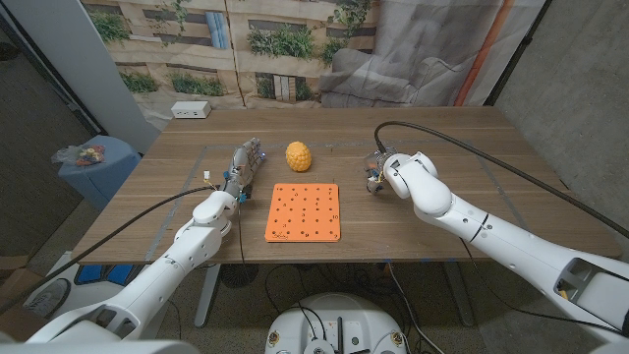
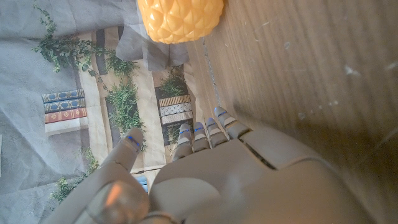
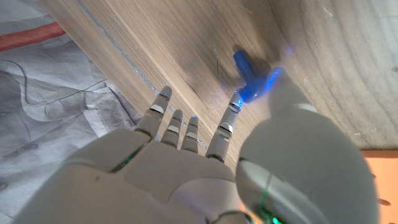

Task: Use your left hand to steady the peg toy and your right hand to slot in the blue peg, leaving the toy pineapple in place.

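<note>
The orange peg toy [image 1: 303, 211], a flat square board with holes, lies at the table's middle front. The yellow toy pineapple [image 1: 299, 155] [image 2: 180, 18] stands just behind it. My left hand [image 1: 244, 162] [image 2: 205, 162] is by the board's far left corner, apart from it, fingers stretched toward the pineapple and holding nothing. My right hand [image 1: 378, 169] [image 3: 186, 149] is on the table right of the board's far corner. The blue peg [image 3: 247, 74] lies on the wood just ahead of it. The thumb and one fingertip [image 3: 231, 111] reach its near end; the other fingers are straight and spread.
A white box [image 1: 191, 109] sits at the table's back left edge. A blue bin [image 1: 93, 167] stands on the floor off the left side. A black cable [image 1: 472, 147] arcs over the right of the table to my right arm.
</note>
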